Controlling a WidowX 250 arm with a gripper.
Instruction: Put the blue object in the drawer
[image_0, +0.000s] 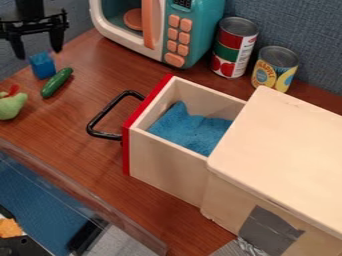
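No print could be read clearly on the red can, yellow can or microwave display.

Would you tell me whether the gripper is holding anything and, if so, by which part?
Nothing is held: the gripper is open, and the blue block sits on the table with neither finger closed on it.

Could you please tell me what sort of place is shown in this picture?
It looks like a toy kitchen play corner, set up on a wooden table. A toy microwave, two food cans and a small toy cucumber point to that.
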